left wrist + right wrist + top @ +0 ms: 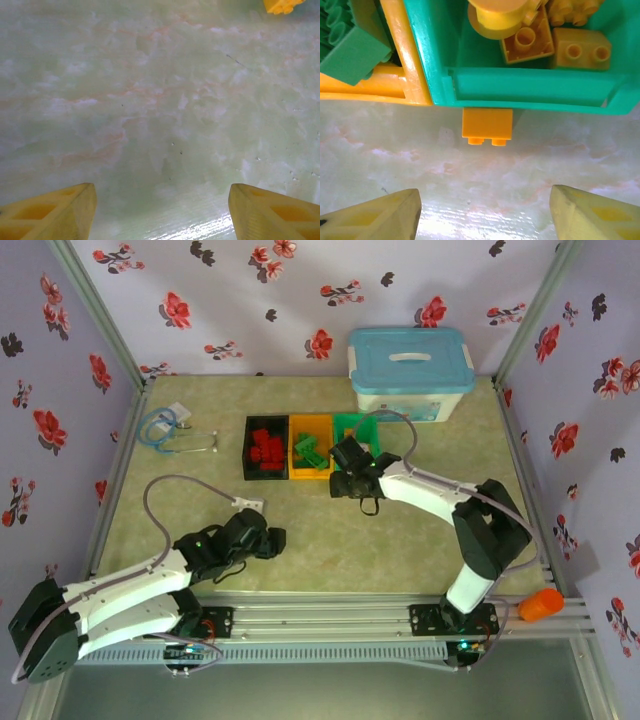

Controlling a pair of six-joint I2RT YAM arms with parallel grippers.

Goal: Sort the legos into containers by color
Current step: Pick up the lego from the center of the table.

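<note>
Three bins stand in a row at mid-table: a black bin (pixel 248 450) with red legos (pixel 266 452), an orange-yellow bin (pixel 311 476) with green legos (pixel 310 450), and a green bin (pixel 352 423). In the right wrist view the green bin (pixel 530 85) holds yellow legos (pixel 580 47), and the orange-yellow bin (pixel 402 60) holds green legos (pixel 350 50). One yellow brick (pixel 487 125) lies on the table against the green bin's near wall. My right gripper (pixel 485 200) (pixel 352 478) hangs open just short of it. My left gripper (pixel 162 200) (pixel 272 540) is open over bare table, with a yellow piece (pixel 282 5) far ahead.
A large white box with a light-blue lid (pixel 410 370) stands behind the bins. A blue cable with a metal part (pixel 165 430) lies at the back left. A small white item (pixel 250 503) rests near the left arm. An orange object (pixel 540 605) sits off the front right rail.
</note>
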